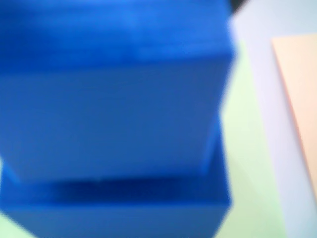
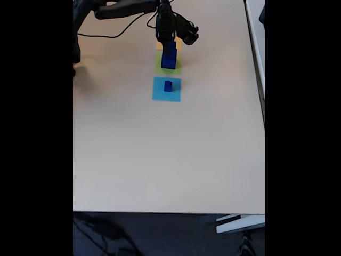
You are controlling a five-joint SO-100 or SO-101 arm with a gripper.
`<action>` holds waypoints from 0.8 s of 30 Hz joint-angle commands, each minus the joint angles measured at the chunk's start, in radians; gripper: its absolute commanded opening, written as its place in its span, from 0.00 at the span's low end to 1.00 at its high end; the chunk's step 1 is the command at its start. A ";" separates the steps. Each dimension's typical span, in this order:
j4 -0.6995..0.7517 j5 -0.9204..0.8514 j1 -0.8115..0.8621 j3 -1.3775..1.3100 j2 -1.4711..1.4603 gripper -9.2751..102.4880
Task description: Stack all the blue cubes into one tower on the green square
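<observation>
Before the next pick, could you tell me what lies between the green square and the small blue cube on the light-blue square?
In the fixed view, only bare beige tabletop separates the green square from the light-blue square holding the small blue cube.

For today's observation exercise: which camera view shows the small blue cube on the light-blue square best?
The fixed view: the small blue cube stands whole on the light-blue square, apart from the tower. The wrist view instead shows blurred stacked cubes close up.

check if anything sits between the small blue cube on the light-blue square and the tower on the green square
Nothing visible does. In the fixed view the small cube stands alone on the light-blue square, with bare paper and table up to the green square. The gripper hangs over the tower.
</observation>
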 commanded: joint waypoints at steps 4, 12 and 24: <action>-0.018 -0.005 0.006 -0.003 0.112 0.15; -0.018 -0.003 0.005 -0.002 0.114 0.18; -0.025 -0.006 0.005 0.008 0.115 0.22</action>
